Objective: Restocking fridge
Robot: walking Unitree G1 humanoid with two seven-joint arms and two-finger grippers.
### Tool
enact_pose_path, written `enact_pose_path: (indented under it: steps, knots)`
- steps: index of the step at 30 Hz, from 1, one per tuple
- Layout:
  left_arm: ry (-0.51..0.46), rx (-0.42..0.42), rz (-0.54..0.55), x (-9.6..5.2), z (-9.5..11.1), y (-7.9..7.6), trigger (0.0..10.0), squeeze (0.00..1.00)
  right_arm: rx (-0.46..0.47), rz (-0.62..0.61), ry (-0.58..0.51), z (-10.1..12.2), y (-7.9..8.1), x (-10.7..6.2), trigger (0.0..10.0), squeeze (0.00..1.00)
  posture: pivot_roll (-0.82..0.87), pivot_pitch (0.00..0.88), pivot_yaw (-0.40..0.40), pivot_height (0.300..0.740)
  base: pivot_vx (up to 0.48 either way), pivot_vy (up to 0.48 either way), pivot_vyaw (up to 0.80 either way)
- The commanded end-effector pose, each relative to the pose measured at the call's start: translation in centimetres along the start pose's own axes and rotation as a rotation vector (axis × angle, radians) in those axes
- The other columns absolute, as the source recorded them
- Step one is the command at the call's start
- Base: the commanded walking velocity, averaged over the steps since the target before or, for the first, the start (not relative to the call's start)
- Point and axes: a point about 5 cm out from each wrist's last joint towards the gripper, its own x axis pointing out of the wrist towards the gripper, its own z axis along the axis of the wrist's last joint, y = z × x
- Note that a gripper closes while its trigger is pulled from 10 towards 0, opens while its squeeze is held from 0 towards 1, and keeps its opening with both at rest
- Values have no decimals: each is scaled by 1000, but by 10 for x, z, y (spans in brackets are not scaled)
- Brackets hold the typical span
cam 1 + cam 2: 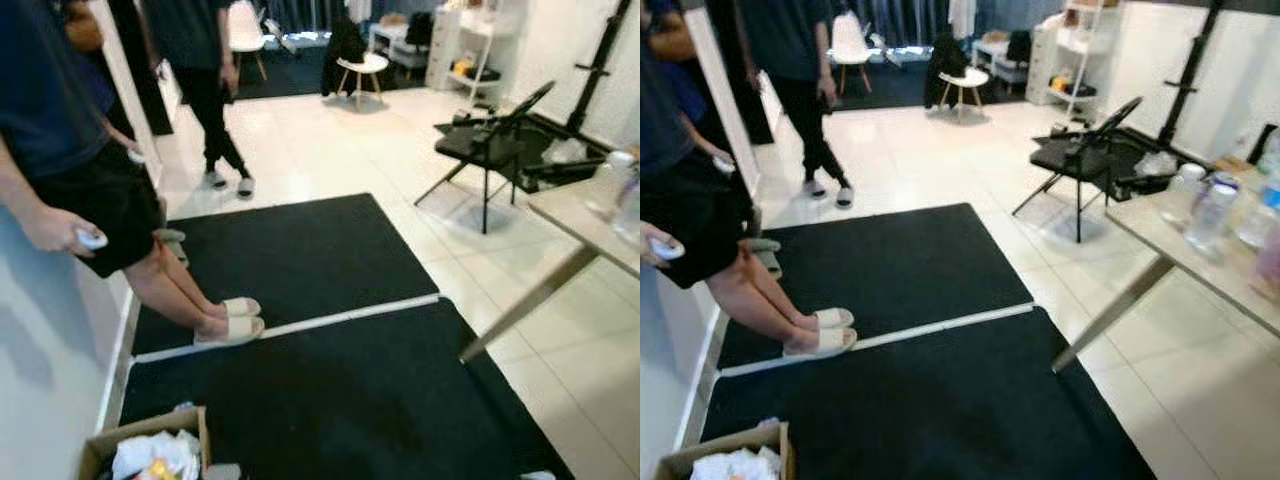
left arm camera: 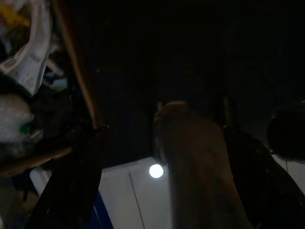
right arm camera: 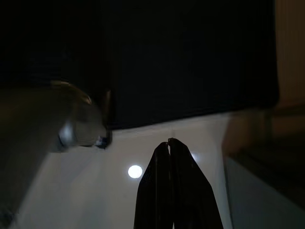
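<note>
you look down at two black mats [image 1: 330, 390] on pale tile floor [image 1: 330, 150], a white seam between them. a person in white slippers [image 1: 228, 320] stands at your left on the mats, holding a small white object. an open cardboard box [image 1: 150, 450] of trash sits at your lower left. bottles [image 1: 1210, 215] stand on the counter [image 1: 1200, 265] to your right, beside a black folding chair [image 1: 1085, 155]. right pincer [image 3: 169, 143]: fingertips pressed together, hanging over floor. left pincer [image 2: 162, 152]: spread, hanging dark beside the box.
</note>
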Motion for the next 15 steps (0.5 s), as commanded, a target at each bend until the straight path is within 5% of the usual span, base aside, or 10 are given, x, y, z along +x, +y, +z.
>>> enact_pose_path:
  steps: [1, 3, 15]
  knots:
    - [-5, 11, -4, 1, 3, -1, 10000, 0, 2, -28, 36, -9, -5, -3, 10000, 0, -93, 52, -3, 740, 371, 0, 0]
    - [-4, 10, -4, 1, 3, -1, 10000, 0, 3, -32, 40, -9, -5, -3, 10000, 0, -93, 52, -3, 740, 371, 0, 0]
    - [5, 9, -5, 1, 0, -2, 10000, 0, 3, -10, 55, -10, -1, -2, 10000, 0, -92, 22, -7, 740, 373, 0, -800]
